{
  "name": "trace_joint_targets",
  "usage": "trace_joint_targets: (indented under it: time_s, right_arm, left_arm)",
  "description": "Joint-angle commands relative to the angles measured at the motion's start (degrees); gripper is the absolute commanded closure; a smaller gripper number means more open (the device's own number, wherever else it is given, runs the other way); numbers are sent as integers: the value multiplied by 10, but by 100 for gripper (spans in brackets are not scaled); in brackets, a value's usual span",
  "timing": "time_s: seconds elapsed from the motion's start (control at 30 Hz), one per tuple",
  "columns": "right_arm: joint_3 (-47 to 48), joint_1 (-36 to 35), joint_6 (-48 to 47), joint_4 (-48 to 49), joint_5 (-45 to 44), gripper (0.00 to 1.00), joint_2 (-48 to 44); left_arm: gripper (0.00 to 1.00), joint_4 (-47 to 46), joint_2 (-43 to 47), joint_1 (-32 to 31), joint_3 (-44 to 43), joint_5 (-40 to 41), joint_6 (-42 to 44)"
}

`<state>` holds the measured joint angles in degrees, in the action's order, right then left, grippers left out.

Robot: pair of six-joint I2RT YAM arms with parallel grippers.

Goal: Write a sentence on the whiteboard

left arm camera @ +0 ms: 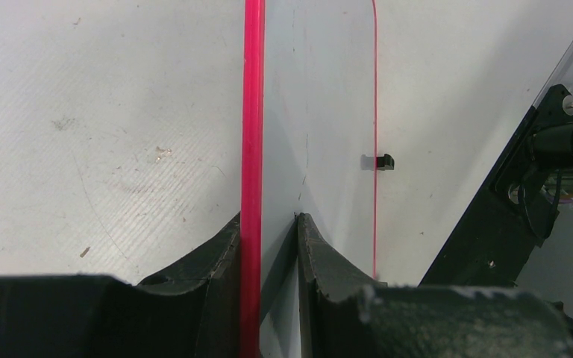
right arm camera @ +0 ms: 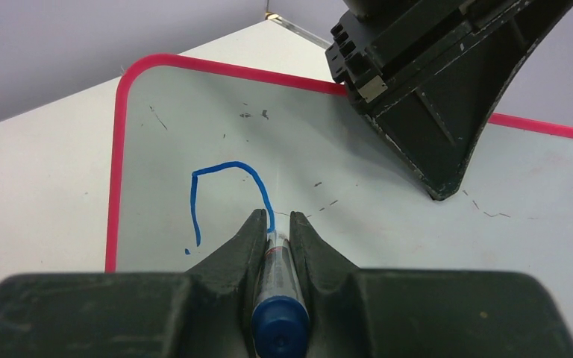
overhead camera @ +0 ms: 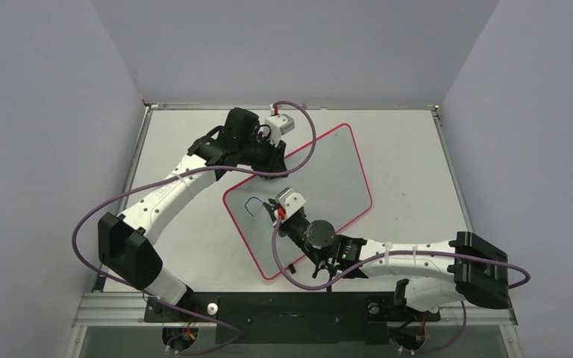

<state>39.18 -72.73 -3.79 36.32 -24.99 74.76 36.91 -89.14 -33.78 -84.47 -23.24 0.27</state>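
The whiteboard (overhead camera: 328, 171) lies tilted on the table, white with a red-pink rim (left arm camera: 253, 112). My left gripper (left arm camera: 268, 220) is shut on its far-left edge, one finger on each side of the rim. The same gripper (overhead camera: 272, 160) shows in the top view. My right gripper (right arm camera: 274, 216) is shut on a blue-capped marker (right arm camera: 277, 291), whose tip touches the board. Of the sentence there is a single blue arch-shaped stroke (right arm camera: 224, 168) with a small dot beside it. It runs into the marker tip near the board's left corner (overhead camera: 252, 203).
A small black clip (left arm camera: 385, 161) sits on the board's opposite edge. The left gripper's black body (right arm camera: 433, 97) stands over the board just beyond the writing. Faint old scratch marks (right arm camera: 254, 114) dot the board. Grey walls enclose the table.
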Motion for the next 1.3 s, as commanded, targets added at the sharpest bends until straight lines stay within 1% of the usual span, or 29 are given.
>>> trace_joint_targets:
  time_s: [0.0,0.33,0.8,1.27]
  right_arm:
    - [28,3,9,14,-7,100,12]
    - [35,1,18,10,9,100,23]
    - [10,-17,38,2,10,100,17]
    - [25,-33,57,6,18,100,37]
  left_arm:
    - [100,19,0,-6,17,93,74]
    - [100,19,1,-6,17,96,75]
    - [100,18,1,-7,17,96,75]
    - [100,18,3,-7,18,96,75]
